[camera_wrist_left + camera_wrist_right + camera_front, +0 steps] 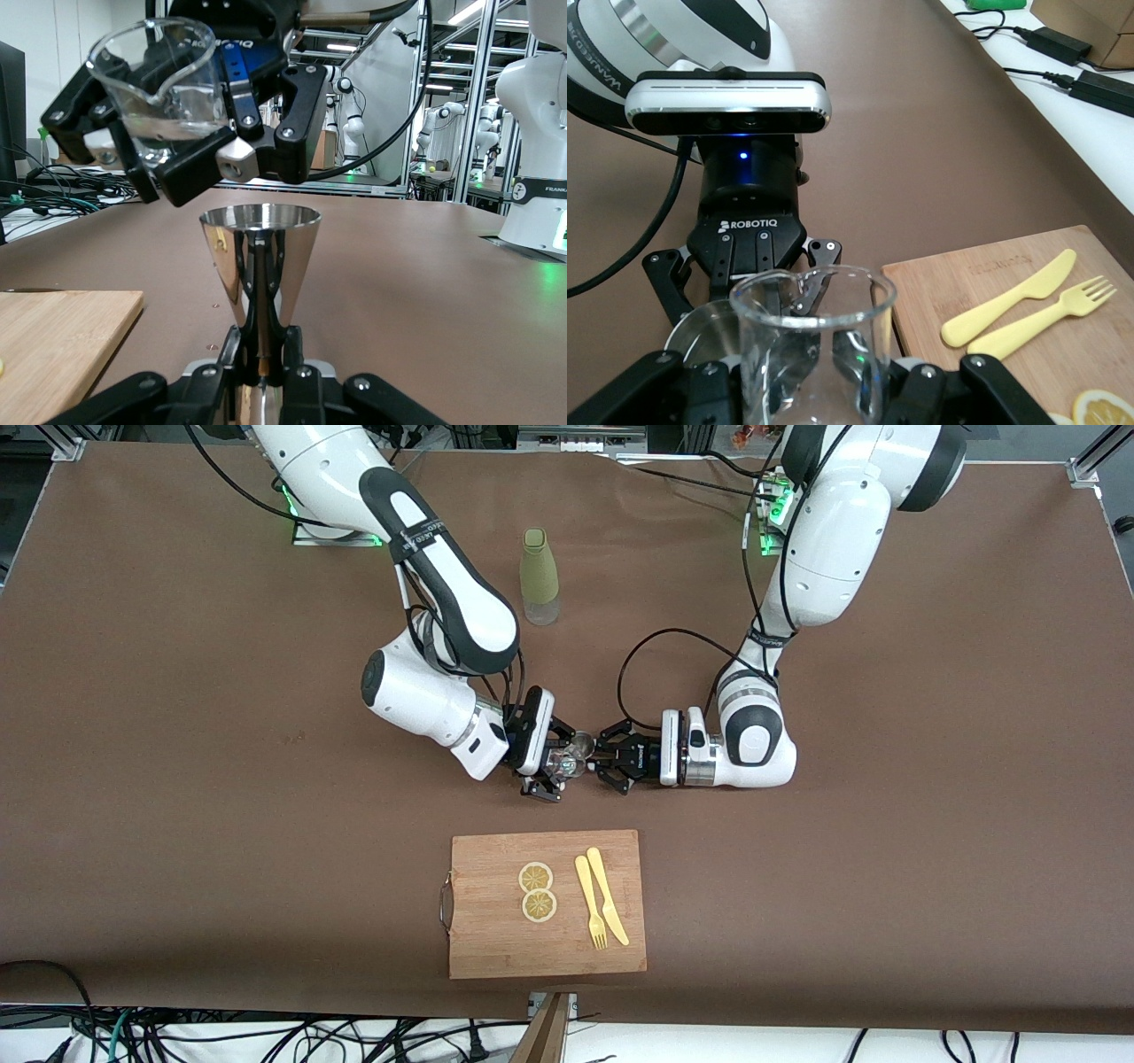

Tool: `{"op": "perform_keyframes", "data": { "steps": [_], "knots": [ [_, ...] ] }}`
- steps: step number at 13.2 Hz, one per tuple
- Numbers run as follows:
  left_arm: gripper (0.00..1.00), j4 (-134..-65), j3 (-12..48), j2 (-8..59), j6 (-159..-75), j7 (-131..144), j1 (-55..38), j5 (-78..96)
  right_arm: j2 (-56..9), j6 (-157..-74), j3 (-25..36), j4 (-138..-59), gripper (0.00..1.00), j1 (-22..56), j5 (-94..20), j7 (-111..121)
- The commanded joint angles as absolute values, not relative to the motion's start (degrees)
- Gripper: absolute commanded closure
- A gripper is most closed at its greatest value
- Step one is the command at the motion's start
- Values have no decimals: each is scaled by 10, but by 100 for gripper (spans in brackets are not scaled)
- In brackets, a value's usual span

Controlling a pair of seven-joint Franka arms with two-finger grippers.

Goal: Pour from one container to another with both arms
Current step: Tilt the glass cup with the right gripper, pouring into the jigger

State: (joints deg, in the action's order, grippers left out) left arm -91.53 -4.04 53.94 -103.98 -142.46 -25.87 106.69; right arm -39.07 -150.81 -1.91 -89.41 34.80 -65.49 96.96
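Two grippers meet nose to nose over the middle of the table, a bit farther from the front camera than the cutting board (547, 903). Going left to right in the front view: the right gripper (556, 764) comes first, pinching a small clear glass beaker (164, 88) with a pour spout; it looks like there's a little clear liquid in it, hard to be sure. Next to it is the left gripper (602, 763), fingers pressed together around the narrow waist of a shiny steel jigger (259, 252), which stands upright with its open cone facing up. The relation that matters for the pour: in the left wrist view the beaker sits higher than the jigger's rim and off to one side of it, spout not yet tipped down toward the cup mouth. So I'd guess the right arm needs to bring the spout over the centre of the cone and tip it, while the left just holds steady. Risk is the jigger mouth being small, easy to dribble down the outside. Elsewhere: an olive green bottle (539, 576) stands toward the robots' edge of the table, and the board carries two lemon slices (537, 890) plus a yellow plastic fork (590, 902) and knife (607, 895).
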Motion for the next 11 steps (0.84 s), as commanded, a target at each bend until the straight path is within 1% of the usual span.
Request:
{"op": "perform_keyframes", "data": {
  "steps": [1, 5, 11],
  "knots": [
    [100, -902, -35, 547, -1060, -1445, -261, 1086, -338, -1526, -15, -957, 100, 352, -649, 991],
    [100, -902, -35, 548, -1060, -1445, -262, 1086, -317, -1552, -15, -996, 100, 353, -617, 1005],
    [100, -902, -28, 548, -1070, -1445, -264, 1087, -317, -1584, -15, -997, 100, 368, -586, 1005]
  ]
}}
